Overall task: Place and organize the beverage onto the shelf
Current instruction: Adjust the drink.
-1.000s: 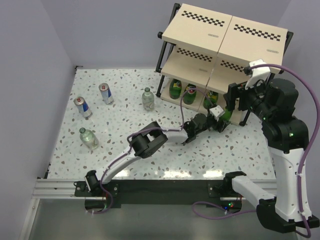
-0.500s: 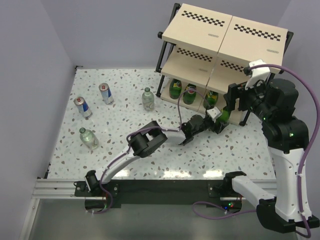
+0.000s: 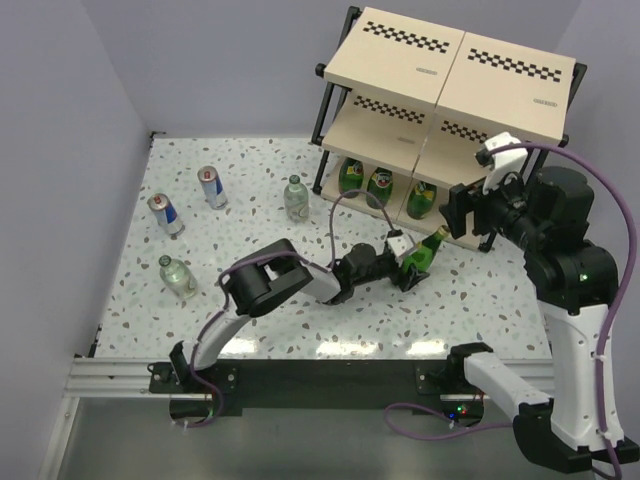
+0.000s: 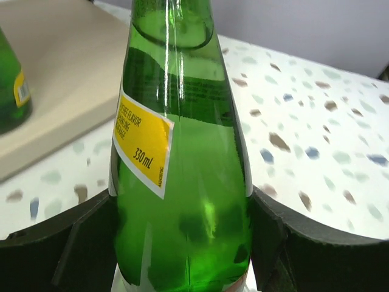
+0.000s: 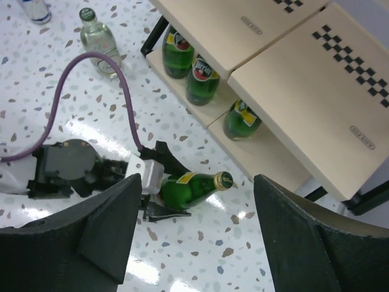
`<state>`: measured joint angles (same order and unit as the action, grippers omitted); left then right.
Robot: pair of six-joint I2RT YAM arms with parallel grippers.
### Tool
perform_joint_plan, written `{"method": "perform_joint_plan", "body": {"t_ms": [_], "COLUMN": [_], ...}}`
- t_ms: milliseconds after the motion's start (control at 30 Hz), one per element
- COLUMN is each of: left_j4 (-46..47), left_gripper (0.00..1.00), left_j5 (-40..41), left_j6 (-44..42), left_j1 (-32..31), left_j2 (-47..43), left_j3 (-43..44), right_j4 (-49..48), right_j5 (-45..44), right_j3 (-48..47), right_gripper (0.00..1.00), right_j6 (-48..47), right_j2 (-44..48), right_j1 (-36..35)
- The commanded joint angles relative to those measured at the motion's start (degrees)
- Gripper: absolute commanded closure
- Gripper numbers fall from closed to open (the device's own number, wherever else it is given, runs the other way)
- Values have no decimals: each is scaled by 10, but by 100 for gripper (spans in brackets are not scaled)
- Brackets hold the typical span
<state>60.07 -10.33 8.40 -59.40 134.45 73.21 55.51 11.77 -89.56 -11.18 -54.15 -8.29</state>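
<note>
Left gripper (image 3: 408, 266): clamped around tilted green bottle (image 3: 428, 248), shelf (image 3: 392, 148) ahead.
Right gripper (image 3: 458, 212): parted, empty.
Next move: likely drawing bottle further from shelf, toward right gripper.

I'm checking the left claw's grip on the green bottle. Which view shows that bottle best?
Left wrist: the bottle fills the frame, pinched between both fingers, label readable. Right wrist shows it whole from above; top external shows it small.

On the yellow label (image 4: 143, 146) of the green bottle (image 4: 194, 201), "330mL" is printed, with "FLAVOR" and a partly cut "SPARKLING" beside it. The small plates (image 5: 252, 21) on the shelf (image 5: 292, 73) and the print on the cans (image 3: 165, 213) cannot be read.
</note>
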Motion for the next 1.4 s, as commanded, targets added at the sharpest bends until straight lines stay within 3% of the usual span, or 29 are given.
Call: {"method": "perform_joint_plan", "body": {"t_ms": [0, 267, 433, 633, 900, 1000, 1200, 1233, 1333, 1367], "left_j4": [176, 267, 306, 308, 305, 298, 298, 297, 291, 288], "left_gripper": [100, 100, 100, 100, 100, 100, 100, 100, 100, 100], "left_j5": [-26, 9, 50, 100, 133, 130, 129, 130, 129, 126], "left_j6": [-17, -30, -30, -24, -17, -14, -8, -7, -1, 1], "left_j1": [-5, -24, -37, -46, -47, -47, -47, -47, -47, -47], "left_j2": [-120, -267, -334, -374, -370, -358, -341, -336, -325, -322], "left_j3": [-78, -277, -344, -352, -321, -301, -276, -271, -260, -258], "right_j4": [31, 61, 46, 5, -33, -40, -46, -45, -37, -36], "right_j5": [60, 199, 298, 322, 335, 345, 357, 359, 355, 351], "right_j3": [20, 64, 91, 130, 185, 185, 182, 180, 171, 169], "right_gripper": [22, 23, 23, 25, 31, 43, 53, 64, 82, 93], "right_j6": [-30, -24, 3, 27, 41, 41, 42, 41, 27, 16], "right_j2": [6, -37, -88, -123, -100, -104, -126, -126, -126, -126], "right_j1": [1, 2, 1, 1, -1, -1, -2, -2, -2, -3]}}
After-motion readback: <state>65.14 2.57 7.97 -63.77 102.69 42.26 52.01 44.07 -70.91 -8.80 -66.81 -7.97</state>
